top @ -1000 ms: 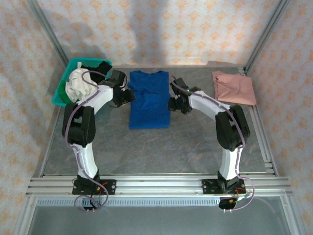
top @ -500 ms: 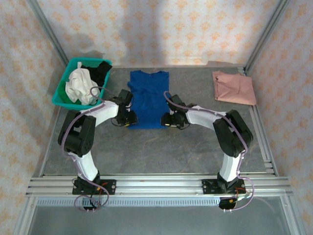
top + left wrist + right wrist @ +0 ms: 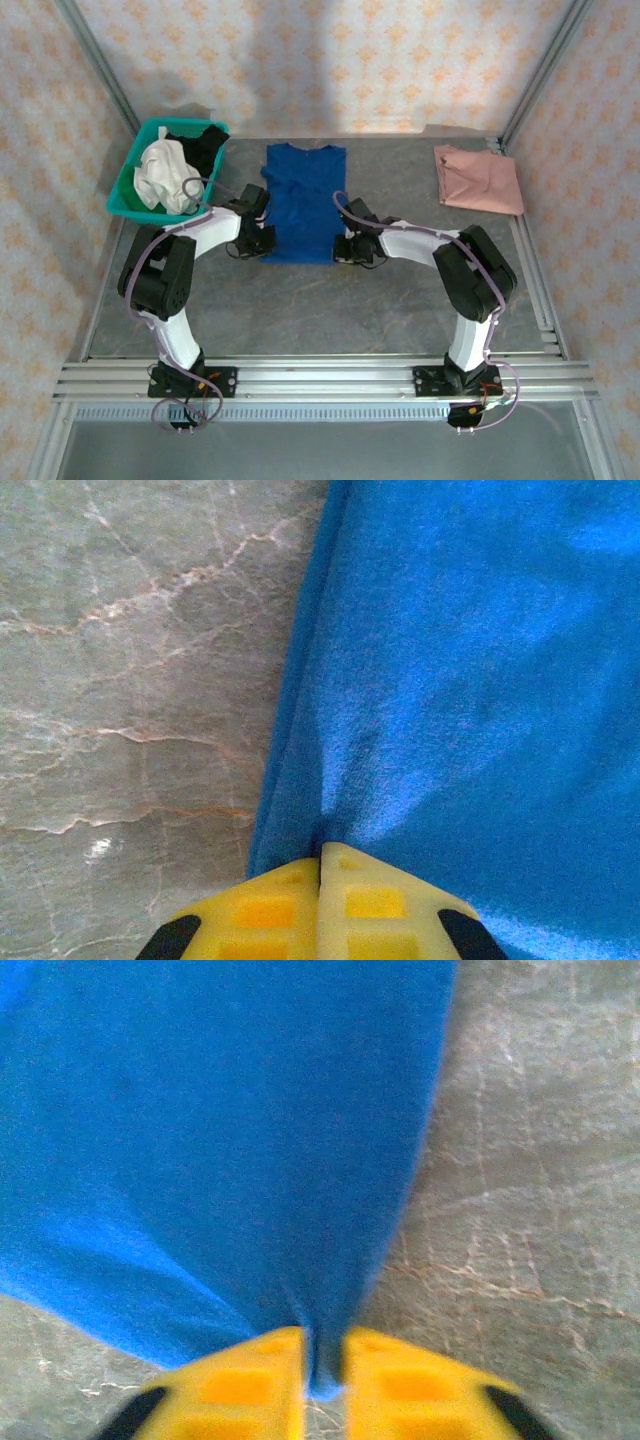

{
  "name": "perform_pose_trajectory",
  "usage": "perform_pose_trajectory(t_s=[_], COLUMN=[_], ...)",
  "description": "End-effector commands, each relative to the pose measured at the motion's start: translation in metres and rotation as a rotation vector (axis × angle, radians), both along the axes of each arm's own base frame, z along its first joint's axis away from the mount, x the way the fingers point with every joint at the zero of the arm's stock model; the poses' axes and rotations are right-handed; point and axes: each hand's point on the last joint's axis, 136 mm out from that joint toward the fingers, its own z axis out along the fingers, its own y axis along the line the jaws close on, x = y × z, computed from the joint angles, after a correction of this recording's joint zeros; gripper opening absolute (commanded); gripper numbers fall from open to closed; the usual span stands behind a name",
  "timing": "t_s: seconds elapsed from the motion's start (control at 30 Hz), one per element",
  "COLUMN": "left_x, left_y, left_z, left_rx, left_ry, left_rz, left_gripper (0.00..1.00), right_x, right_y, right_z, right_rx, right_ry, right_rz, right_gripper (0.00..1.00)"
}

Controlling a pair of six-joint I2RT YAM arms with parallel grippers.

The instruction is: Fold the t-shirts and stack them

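At the near hem of the blue t-shirt (image 3: 305, 205) we find both grippers down on the cloth. Our left gripper (image 3: 320, 872) has its yellow fingers pressed together on the shirt's near left corner, and the fabric puckers upward from the pinch, with grey veined table (image 3: 330, 310) bare to the left of it. Our right gripper (image 3: 322, 1358) nips the near right corner, and a thin fold of blue shows between its fingers (that view is somewhat blurred).

From those two corners the shirt runs away from us as a long, narrow strip down the middle of the table, its neckline toward the far edge.

Farther back, at the far right corner, the pink t-shirt (image 3: 480, 180) lies folded flat, well apart from the blue one. At the far left corner sits a teal basket (image 3: 120, 200) holding a bunched white cloth (image 3: 162, 178) and a black cloth (image 3: 200, 142) behind it.
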Motion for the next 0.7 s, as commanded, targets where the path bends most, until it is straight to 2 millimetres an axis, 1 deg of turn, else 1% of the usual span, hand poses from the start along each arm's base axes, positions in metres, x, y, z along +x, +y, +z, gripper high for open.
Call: perform_pose_trajectory(t_s=[0.0, 0.1, 0.2, 0.27, 0.33, 0.4, 0.43, 0.47, 0.5, 0.53, 0.57, 0.6, 0.67], left_x=[-0.006, -0.015, -0.027, -0.037, -0.046, -0.052, -0.054, -0.053, -0.052, -0.049, -0.046, -0.042, -0.029], left_y=[0.01, 0.008, 0.006, 0.008, 0.008, 0.01, 0.01, 0.011, 0.012, 0.012, 0.011, 0.011, 0.01], left_z=[0.006, 0.007, 0.006, 0.001, -0.002, -0.004, -0.003, 0.0, 0.005, 0.011, 0.018, 0.026, 0.039], left_rx=[0.016, -0.01, -0.047, -0.058, -0.073, -0.071, -0.07, -0.065, -0.064, -0.064, -0.066, -0.065, -0.063], left_ry=[-0.02, -0.026, -0.035, -0.033, -0.031, -0.027, -0.025, -0.031, -0.039, -0.056, -0.072, -0.091, -0.134], left_rz=[0.008, 0.008, 0.022, 0.039, 0.04, 0.045, 0.045, 0.046, 0.047, 0.048, 0.049, 0.051, 0.06], left_gripper=[0.0, 0.0, 0.0, 0.0, 0.0, 0.0, 0.1, 0.21, 0.24, 0.27, 0.31, 0.38, 0.44], right_x=[-0.007, -0.012, -0.023, -0.031, -0.038, -0.046, -0.05, -0.052, -0.052, -0.049, -0.045, -0.038, -0.024], right_y=[-0.019, -0.032, -0.042, -0.049, -0.058, -0.06, -0.057, -0.056, -0.056, -0.057, -0.058, -0.057, -0.053], right_z=[-0.007, -0.003, 0.005, 0.008, 0.004, -0.002, -0.004, -0.004, -0.002, 0.002, 0.007, 0.015, 0.031], right_rx=[-0.08, -0.1, -0.114, -0.137, -0.172, -0.173, -0.161, -0.157, -0.16, -0.169, -0.173, -0.171, -0.163], right_ry=[0.02, 0.035, 0.032, 0.037, 0.055, 0.087, 0.105, 0.114, 0.111, 0.098, 0.079, 0.052, -0.005], right_rz=[-0.01, -0.032, -0.029, -0.012, -0.01, -0.002, 0.009, 0.015, 0.015, 0.005, -0.003, -0.012, -0.03], right_gripper=[0.0, 0.0, 0.0, 0.0, 0.0, 0.0, 0.0, 0.03, 0.09, 0.18, 0.2, 0.21, 0.35])
